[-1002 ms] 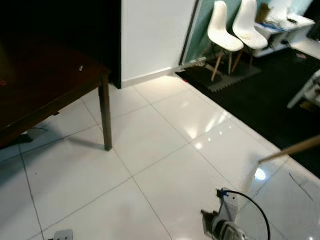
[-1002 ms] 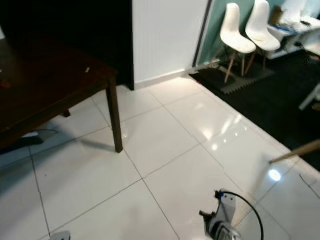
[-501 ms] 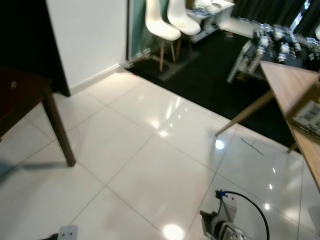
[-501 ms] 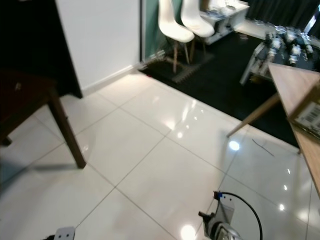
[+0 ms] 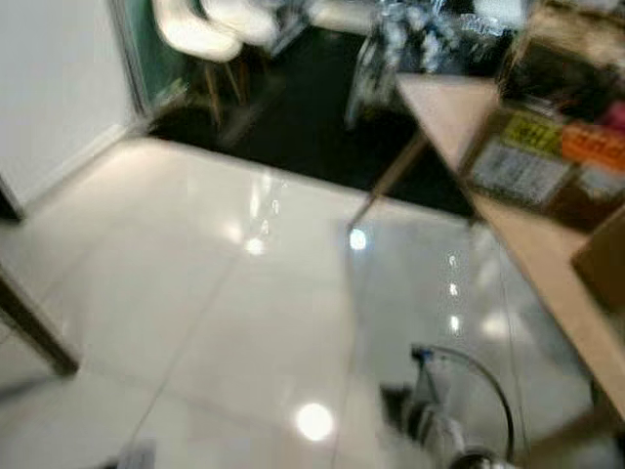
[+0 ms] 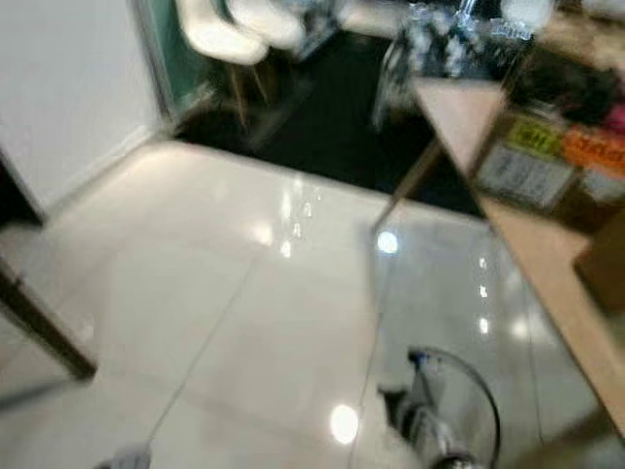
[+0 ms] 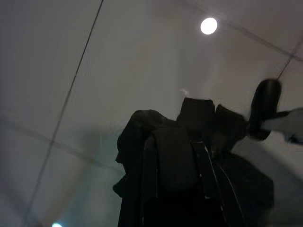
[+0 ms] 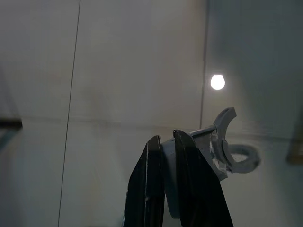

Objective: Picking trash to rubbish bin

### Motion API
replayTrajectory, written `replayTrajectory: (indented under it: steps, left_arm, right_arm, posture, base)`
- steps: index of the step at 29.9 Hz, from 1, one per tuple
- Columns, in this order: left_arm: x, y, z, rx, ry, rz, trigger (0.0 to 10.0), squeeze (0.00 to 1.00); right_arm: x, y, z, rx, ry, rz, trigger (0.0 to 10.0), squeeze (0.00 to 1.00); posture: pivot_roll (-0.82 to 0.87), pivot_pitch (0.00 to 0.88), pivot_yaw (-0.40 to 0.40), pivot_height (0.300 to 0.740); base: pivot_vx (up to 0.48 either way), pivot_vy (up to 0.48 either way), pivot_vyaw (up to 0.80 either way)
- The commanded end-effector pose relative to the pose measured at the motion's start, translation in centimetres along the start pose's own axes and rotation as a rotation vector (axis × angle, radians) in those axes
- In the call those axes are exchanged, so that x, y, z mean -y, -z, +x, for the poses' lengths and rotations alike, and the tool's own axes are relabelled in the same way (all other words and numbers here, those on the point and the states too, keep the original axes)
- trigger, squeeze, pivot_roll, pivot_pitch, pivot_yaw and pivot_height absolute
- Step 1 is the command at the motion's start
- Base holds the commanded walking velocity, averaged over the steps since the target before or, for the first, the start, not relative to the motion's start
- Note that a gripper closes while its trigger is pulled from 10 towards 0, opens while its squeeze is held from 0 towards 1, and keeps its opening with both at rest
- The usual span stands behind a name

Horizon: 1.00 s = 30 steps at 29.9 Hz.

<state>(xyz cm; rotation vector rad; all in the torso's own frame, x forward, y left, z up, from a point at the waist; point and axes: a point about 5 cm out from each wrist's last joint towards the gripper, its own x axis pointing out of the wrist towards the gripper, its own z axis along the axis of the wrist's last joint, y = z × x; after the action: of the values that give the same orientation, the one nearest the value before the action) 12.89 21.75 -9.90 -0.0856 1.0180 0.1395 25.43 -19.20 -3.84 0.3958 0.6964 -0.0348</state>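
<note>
Floor: We look down on glossy white tiles (image 5: 195,293) with thin dark grout lines and bright lamp reflections; everything below is placed against this floor. The head views are blurred.

Wooden table: We see a light wooden table (image 5: 508,234) over the floor's right side, one slanted leg reaching down to the tiles near a lamp reflection.

Boxes: On that table we make out cardboard boxes (image 5: 547,161) with pale, yellow and orange labels; the print is too blurred to read.

Chairs: Two white shell chairs (image 6: 234,29) stand beyond the floor's far left edge, by a dark mat (image 5: 312,127) that borders the tiles.

Dark table leg: A dark leg (image 5: 39,337) stands on the tiles at the floor's left edge.

Right gripper: In the head views the right arm (image 5: 439,420), with a looping black cable, hangs low over the tiles near the floor's near edge. In its wrist view the right gripper (image 8: 165,189) has its two black fingers pressed close together, pointing down at bare tile, with a pale grey curved part held between them.

Left gripper: In its wrist view the left gripper (image 7: 189,156) is a dark mass above the tiles; we cannot tell how its fingers stand.

Trash and bin: Among the blurred shapes on and around the floor we cannot pick out any trash or rubbish bin with confidence.
</note>
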Motion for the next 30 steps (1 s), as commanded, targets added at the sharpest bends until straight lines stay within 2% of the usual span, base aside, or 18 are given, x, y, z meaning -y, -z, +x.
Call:
replayTrajectory:
  steps: [1,6,10,17,21,24,28,30]
  left_arm:
    - [0.5,1.3,-0.2,-0.043,0.015,-0.001,10.0,0.0]
    - [0.8,1.1,-0.1,-0.043,0.045,-0.011,10.0,0.0]
    - [0.8,1.1,-0.1,-0.044,0.052,-0.012,10.0,0.0]
    - [0.9,1.2,-0.1,-0.056,0.066,-0.015,10.0,0.0]
    - [1.0,1.3,-0.1,-0.059,0.077,-0.011,10.0,0.0]
    - [1.2,1.1,-0.1,-0.056,0.086,-0.009,10.0,0.0]
    - [1.3,1.1,-0.1,-0.055,0.089,-0.008,10.0,0.0]
    - [1.3,1.1,0.0,-0.054,0.092,-0.007,10.0,0.0]
  right_arm:
    - [-0.1,-0.8,0.1,0.04,-0.015,0.003,10.0,0.0]
    - [-1.3,-3.0,0.5,0.116,-0.075,-0.013,10.0,0.0]
    - [-1.7,-3.7,0.6,0.146,-0.096,-0.02,10.0,0.0]
    - [-3.1,-4.7,0.8,0.194,-0.186,-0.065,10.0,0.0]
    - [-3.9,-5.0,0.9,0.209,-0.239,-0.085,10.0,0.0]
    - [-5.1,-5.9,0.9,0.241,-0.317,-0.109,10.0,0.0]
    - [-5.5,-6.2,0.9,0.253,-0.346,-0.114,10.0,0.0]
    - [-6.3,-6.7,0.8,0.275,-0.409,-0.124,10.0,0.0]
  posture:
    - [0.08,0.08,-0.046,0.74]
    - [0.07,0.083,-0.048,0.74]
    - [0.07,0.083,-0.048,0.74]
    - [0.07,0.086,-0.048,0.74]
    - [0.06,0.087,-0.047,0.74]
    - [0.06,0.088,-0.046,0.74]
    - [0.06,0.088,-0.046,0.74]
    - [0.06,0.09,-0.045,0.74]
  base:
    - [0.0,0.0,-0.8]
    - [0.0,0.0,-0.8]
    - [0.0,0.0,-0.8]
    - [0.0,-0.073,0.0]
    - [0.0,-0.362,0.0]
    - [0.0,-0.416,0.0]
    - [0.0,-0.413,0.0]
    - [0.0,-0.416,0.0]
